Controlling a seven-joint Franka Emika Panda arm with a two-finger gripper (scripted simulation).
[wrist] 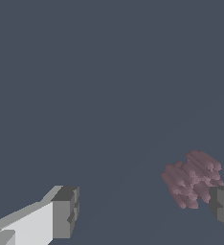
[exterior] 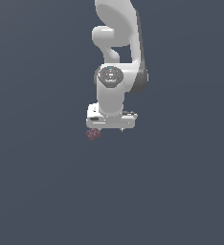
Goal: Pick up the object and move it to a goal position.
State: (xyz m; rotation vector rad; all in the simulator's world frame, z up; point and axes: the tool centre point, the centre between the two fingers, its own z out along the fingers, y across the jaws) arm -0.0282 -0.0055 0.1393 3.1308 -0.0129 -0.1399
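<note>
The object (exterior: 94,134) is a tiny dark red-maroon lumpy cluster lying on the flat grey surface, just below the end of the white gripper (exterior: 110,125) that is towards the exterior view's left. In the wrist view the object (wrist: 193,177) lies within the gripper's (wrist: 145,208) span, right beside one grey fingertip (wrist: 223,205) and far from the other. The jaws stand wide apart and hold nothing. Whether the near fingertip touches the object I cannot tell.
The white arm (exterior: 118,43) rises from the gripper towards the top of the exterior view. A plain dark grey surface (exterior: 181,182) fills the rest of both views. No goal marker shows.
</note>
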